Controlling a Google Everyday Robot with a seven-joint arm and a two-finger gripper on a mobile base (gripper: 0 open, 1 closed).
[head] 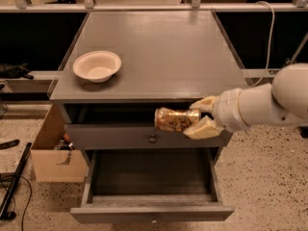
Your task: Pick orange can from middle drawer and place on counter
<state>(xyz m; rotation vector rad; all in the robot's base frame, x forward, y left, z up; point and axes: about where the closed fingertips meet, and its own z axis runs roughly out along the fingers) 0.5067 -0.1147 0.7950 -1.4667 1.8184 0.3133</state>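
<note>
My gripper (192, 119) comes in from the right and is shut on the orange can (174, 119), which lies sideways between the cream fingers. The can hangs in the air in front of the cabinet, at the level of the gap just under the counter (159, 42)'s front edge and above the closed drawer front with a knob (153, 139). The middle drawer (144, 211) is pulled out wide below; its dark floor shows nothing in it. The can touches neither the drawer nor the counter.
A cream round bowl (97, 65) sits on the counter's front left part. A cardboard box (50, 153) stands on the floor to the left of the cabinet. A black rod (14, 182) lies at the far left. A cable (269, 32) hangs at the right.
</note>
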